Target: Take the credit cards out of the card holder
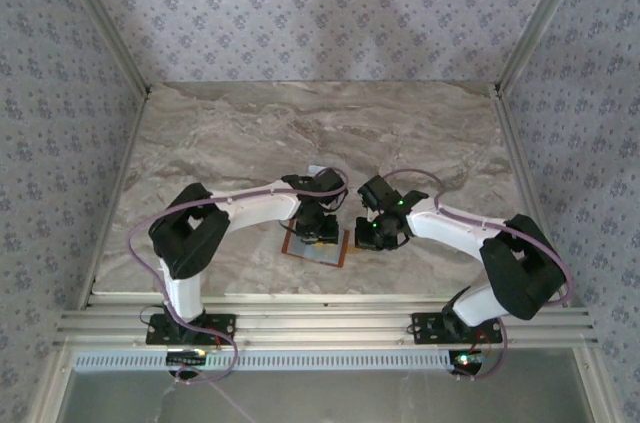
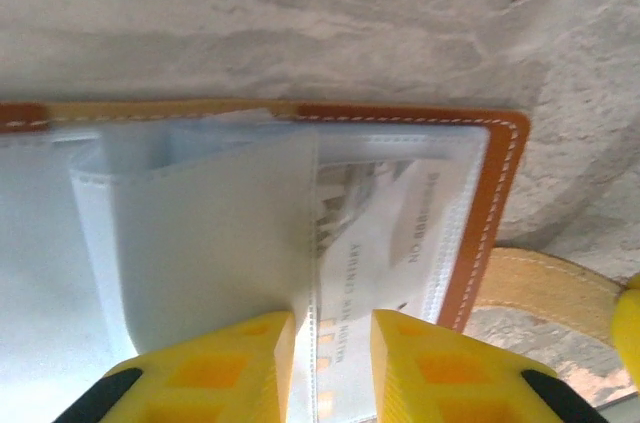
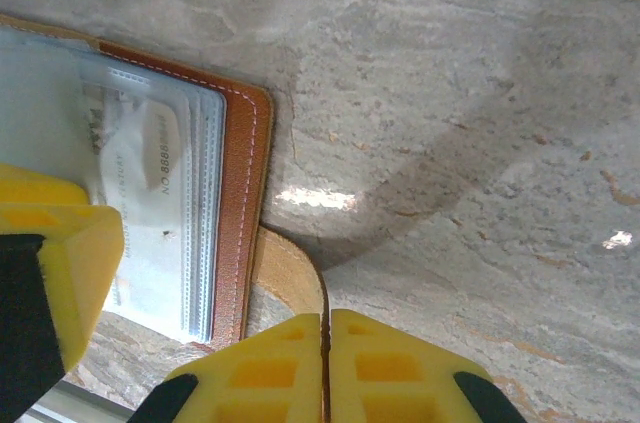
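The card holder (image 1: pixel 337 260) lies open on the marble table, orange-brown rim (image 2: pixel 505 203) around clear sleeves. A pale printed credit card (image 2: pixel 390 233) sits inside a sleeve, also seen in the right wrist view as the credit card (image 3: pixel 150 193). A pale lilac-white flap or card (image 2: pixel 210 233) lies over the middle. My left gripper (image 2: pixel 333 343) stands over the sleeves with its jaws a small way apart, the sleeve seam between them, gripping nothing. My right gripper (image 3: pixel 325 343) is shut on the holder's tan side tab (image 3: pixel 290 273) at the right edge.
The holder lies near the table's front edge (image 1: pixel 320 293), between the two arms. Bare marble (image 1: pixel 300 133) stretches behind, with patterned walls (image 1: pixel 320 3) on three sides. One yellow finger (image 3: pixel 60 243) of the left gripper stands close to the right gripper.
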Available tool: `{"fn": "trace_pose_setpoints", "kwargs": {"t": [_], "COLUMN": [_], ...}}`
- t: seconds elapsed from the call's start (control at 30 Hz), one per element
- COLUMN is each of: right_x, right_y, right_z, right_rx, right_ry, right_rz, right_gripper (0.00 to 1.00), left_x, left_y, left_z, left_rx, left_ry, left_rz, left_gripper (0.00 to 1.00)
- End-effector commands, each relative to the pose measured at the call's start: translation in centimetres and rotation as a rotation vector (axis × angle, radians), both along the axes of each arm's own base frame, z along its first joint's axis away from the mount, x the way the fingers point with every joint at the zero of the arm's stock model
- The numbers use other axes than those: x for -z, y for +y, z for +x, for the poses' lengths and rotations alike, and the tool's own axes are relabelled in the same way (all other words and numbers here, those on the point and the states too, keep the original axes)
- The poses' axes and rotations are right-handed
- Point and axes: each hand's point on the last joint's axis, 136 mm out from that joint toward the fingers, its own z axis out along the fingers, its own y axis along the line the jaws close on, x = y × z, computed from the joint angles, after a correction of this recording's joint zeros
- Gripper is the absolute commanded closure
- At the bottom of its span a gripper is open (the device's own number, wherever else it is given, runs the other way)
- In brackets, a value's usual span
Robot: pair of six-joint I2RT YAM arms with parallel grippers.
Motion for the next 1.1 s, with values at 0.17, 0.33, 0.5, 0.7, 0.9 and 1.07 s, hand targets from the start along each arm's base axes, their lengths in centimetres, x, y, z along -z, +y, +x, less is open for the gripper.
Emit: {"fn": "trace_pose_setpoints", "kwargs": {"t": [0.17, 0.33, 0.5, 0.7, 0.9, 1.07], "right_x": [-0.4, -0.4, -0.5, -0.4, -0.6, -0.9], "right_y": [-0.1, -0.1, -0.1, -0.3, -1.0, -1.6], "right_z": [-0.2, -0.2, -0.1, -0.1, 0.2, 0.6], "right_rx": [-0.01, -0.012, -0.012, -0.012, -0.017, -0.017], "right_ry": [0.006, 0.007, 0.003, 0.004, 0.0, -0.003], "right_rz": [-0.014, -0.016, -0.018, -0.024, -0.055, -0.078], "right_gripper": [0.9, 0.9, 0.9, 0.91, 0.91, 0.91], "left_x": [-0.8, -1.5, -1.9, -2.6, -2.8, -2.5], "left_y": [3.5, 4.2, 5.1, 6.6, 8.3, 9.6], "left_z": [0.5, 0.9, 0.9, 1.3, 1.5, 1.4], "left_rx": [0.031, 0.053, 0.073, 0.081, 0.05, 0.002], "left_ry": [-0.048, -0.08, -0.101, -0.14, -0.141, -0.117], "left_rz": [0.168, 0.224, 0.291, 0.362, 0.372, 0.326], "left_gripper": [0.67, 0.64, 0.63, 0.63, 0.65, 0.67]}}
